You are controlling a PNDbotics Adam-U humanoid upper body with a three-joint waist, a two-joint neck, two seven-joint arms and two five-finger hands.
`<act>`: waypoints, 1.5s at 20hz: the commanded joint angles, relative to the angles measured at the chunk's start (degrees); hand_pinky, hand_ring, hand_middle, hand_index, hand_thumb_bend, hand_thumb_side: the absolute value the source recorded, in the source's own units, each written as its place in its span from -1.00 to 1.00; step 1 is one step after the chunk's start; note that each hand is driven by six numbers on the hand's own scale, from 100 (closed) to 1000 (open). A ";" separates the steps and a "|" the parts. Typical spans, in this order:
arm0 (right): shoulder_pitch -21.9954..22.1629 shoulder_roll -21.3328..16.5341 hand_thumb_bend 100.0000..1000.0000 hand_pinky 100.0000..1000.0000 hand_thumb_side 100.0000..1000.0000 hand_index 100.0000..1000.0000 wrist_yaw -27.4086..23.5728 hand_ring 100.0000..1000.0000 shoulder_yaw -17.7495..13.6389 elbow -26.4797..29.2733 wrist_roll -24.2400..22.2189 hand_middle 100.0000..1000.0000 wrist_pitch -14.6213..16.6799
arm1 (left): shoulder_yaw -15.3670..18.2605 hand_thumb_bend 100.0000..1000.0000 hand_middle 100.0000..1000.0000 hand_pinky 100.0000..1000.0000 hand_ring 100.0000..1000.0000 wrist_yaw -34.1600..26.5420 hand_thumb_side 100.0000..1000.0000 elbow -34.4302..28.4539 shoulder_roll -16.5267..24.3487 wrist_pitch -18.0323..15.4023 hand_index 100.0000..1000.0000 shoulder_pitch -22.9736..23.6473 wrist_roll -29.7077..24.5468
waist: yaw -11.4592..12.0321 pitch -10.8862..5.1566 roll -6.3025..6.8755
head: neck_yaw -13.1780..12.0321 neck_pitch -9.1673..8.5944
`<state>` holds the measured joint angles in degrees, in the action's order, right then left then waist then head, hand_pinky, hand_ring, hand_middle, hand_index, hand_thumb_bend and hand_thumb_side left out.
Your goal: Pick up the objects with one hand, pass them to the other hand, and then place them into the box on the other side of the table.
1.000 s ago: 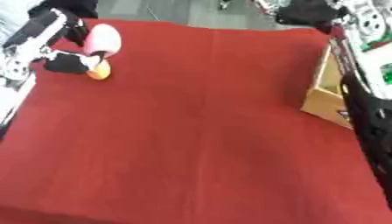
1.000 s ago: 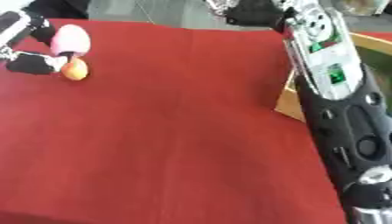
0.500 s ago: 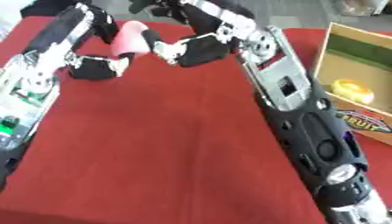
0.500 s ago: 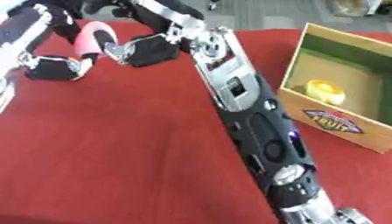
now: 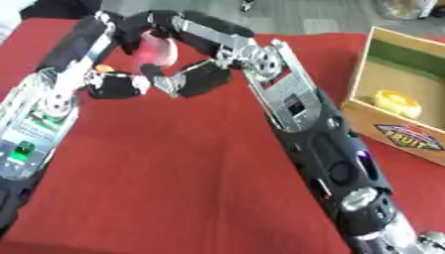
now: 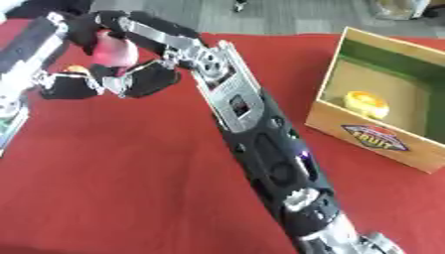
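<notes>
Your left hand [image 5: 117, 85] and right hand [image 5: 193, 79] meet at the far left of the red table [image 5: 191, 168], both curled around the pink object [image 5: 156, 50]. The box [image 6: 382, 99] holds a yellow item [image 6: 367, 103].

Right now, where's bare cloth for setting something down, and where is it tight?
Free: the red cloth between the two forearms, and the strip before the box. Crowded: far left corner, where left hand and right hand meet at the pink object.
</notes>
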<state>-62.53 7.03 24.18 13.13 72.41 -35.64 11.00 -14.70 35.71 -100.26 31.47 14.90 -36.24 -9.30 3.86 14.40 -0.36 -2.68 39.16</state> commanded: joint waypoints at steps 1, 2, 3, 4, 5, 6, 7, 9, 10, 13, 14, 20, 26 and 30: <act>-0.69 1.44 -1.00 0.98 -1.00 0.85 4.04 1.00 -0.11 -0.06 0.85 0.60 1.46 | -0.22 -0.68 -0.11 0.36 -0.02 0.56 -1.00 -2.91 0.14 -0.73 -0.12 -0.56 1.34 | 0.05 -2.25 -0.38 | 0.28 -0.06; -0.57 1.51 -1.00 0.98 -1.00 0.84 4.76 1.00 -0.18 0.15 1.67 0.60 1.94 | -0.29 -0.68 -0.11 0.36 -0.02 0.50 -1.00 -3.23 0.11 -0.70 -0.12 -0.21 1.61 | 0.03 -2.23 -0.38 | 0.32 -0.06; -0.50 1.51 -1.00 0.97 -1.00 0.84 5.23 1.00 -0.16 0.40 2.41 0.60 2.39 | -0.42 -0.68 -0.11 0.36 -0.02 0.35 -1.00 -3.49 0.09 -0.65 -0.12 0.15 1.71 | 0.01 -2.21 -0.39 | 0.34 -0.05; -0.43 1.46 -0.98 0.97 -1.00 0.84 5.52 1.00 -0.10 0.71 3.04 0.60 2.81 | -0.51 -0.68 -0.11 0.36 -0.02 0.17 -1.00 -3.70 0.08 -0.59 -0.12 0.47 1.73 | -0.02 -2.21 -0.39 | 0.35 -0.05; -0.35 1.37 -0.96 0.97 -1.00 0.84 5.65 1.00 -0.04 1.10 3.62 0.60 3.17 | -0.54 -0.68 -0.12 0.36 -0.03 -0.04 -1.00 -3.83 0.08 -0.45 -0.12 0.74 1.73 | -0.05 -2.20 -0.40 | 0.36 -0.05; -0.27 1.24 -0.95 0.97 -1.00 0.84 5.72 1.00 0.00 1.56 4.16 0.60 3.48 | -0.54 -0.67 -0.12 0.35 -0.03 -0.19 -1.00 -3.90 0.09 -0.27 -0.12 0.96 1.74 | -0.07 -2.19 -0.40 | 0.38 -0.06; -0.20 1.09 -0.93 0.97 -1.00 0.84 5.76 1.00 0.04 1.99 4.61 0.59 3.70 | -0.51 -0.67 -0.12 0.35 -0.03 -0.28 -1.00 -3.92 0.10 -0.07 -0.13 1.17 1.76 | -0.10 -2.18 -0.41 | 0.39 -0.07; -0.01 0.73 -0.93 0.97 -1.00 0.83 5.86 1.00 0.02 2.67 5.22 0.59 3.77 | -0.52 -0.66 -0.12 0.35 -0.03 -0.51 -1.00 -3.97 0.22 0.18 -0.13 1.55 1.77 | -0.18 -2.17 -0.41 | 0.36 -0.08; 0.07 0.58 -0.94 0.97 -1.00 0.83 6.04 1.00 -0.02 2.86 5.40 0.59 3.65 | -0.54 -0.66 -0.12 0.35 -0.03 -0.62 -1.00 -4.08 0.36 0.20 -0.13 1.70 1.78 | -0.22 -2.16 -0.40 | 0.37 -0.09; 0.44 0.34 -0.95 0.97 -1.00 0.83 6.74 1.00 -0.21 3.01 5.74 0.59 3.14 | -0.51 -0.66 -0.12 0.35 -0.03 -0.84 -1.00 -4.58 0.69 0.21 -0.13 2.01 1.83 | -0.27 -2.11 -0.31 | 0.47 -0.10; 0.54 0.28 -0.95 0.97 -1.00 0.83 7.06 1.00 -0.23 3.01 5.81 0.59 3.01 | -0.48 -0.65 -0.12 0.35 -0.03 -0.88 -1.00 -4.75 0.77 0.24 -0.13 2.11 1.84 | -0.28 -2.09 -0.29 | 0.52 -0.11; 1.01 -0.33 -0.92 0.98 -1.00 0.83 9.19 1.00 -0.57 2.85 5.95 0.60 2.96 | -0.25 -0.63 -0.12 0.35 -0.04 -0.83 -1.00 -5.06 1.21 0.65 -0.13 2.63 1.99 | -0.43 -2.04 -0.26 | 0.75 -0.19; 1.50 -1.48 -0.87 0.99 -0.87 0.83 11.62 1.00 -1.09 2.89 5.42 0.63 3.58 | 0.14 -0.62 -0.13 0.34 -0.04 -0.83 -1.00 -5.41 2.12 1.02 -0.13 3.42 2.31 | -0.64 -2.10 -0.23 | 0.84 -0.37; 1.90 -2.03 -0.86 1.00 -0.86 0.83 12.51 1.00 -1.29 2.79 5.23 0.64 3.86 | 0.50 -0.61 -0.13 0.34 -0.04 -0.87 -1.00 -5.89 2.86 1.36 -0.13 4.11 2.71 | -0.72 -2.06 -0.18 | 0.94 -0.42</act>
<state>-59.80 5.56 36.20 12.36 74.28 -30.41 14.63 -15.16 34.97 -104.92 32.46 16.07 -31.62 -6.88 3.16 14.40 -0.37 -1.89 39.16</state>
